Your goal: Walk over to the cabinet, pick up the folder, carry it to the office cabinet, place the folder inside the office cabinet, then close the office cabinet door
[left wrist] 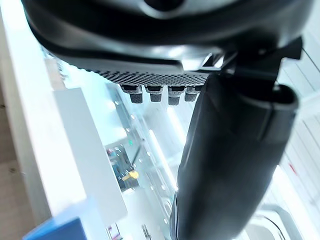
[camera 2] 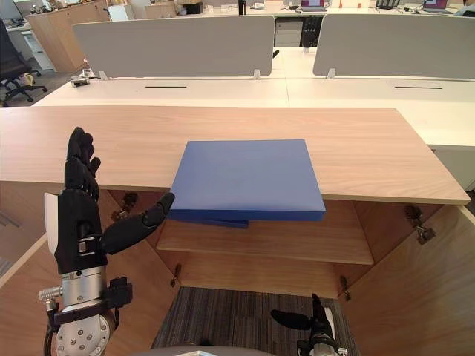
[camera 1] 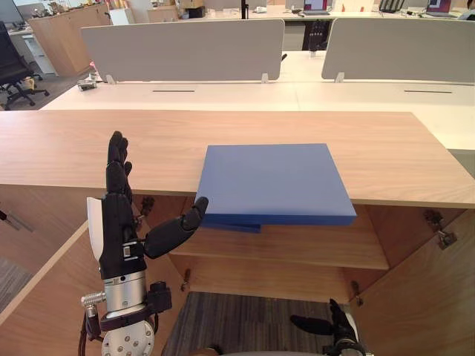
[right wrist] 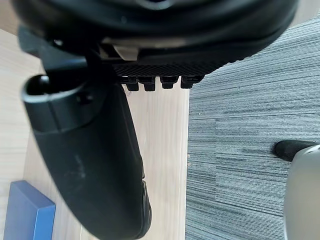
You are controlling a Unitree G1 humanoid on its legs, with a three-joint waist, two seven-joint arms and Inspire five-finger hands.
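Folder (camera 1: pixel 274 182), overhanging the surface's (camera 1: pixel 111 148) front edge, is judged stiff, light, grippable there; left robot hand (camera 1: pixel 117 226) is spread empty.

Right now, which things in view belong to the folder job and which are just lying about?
Job:
- blue folder, overhanging the front edge of the top
- wooden cabinet, doors open
- left robot hand, open, thumb by the folder's corner
- right robot hand, low

Lying about:
- grey desk dividers
- white desks
- black office chair
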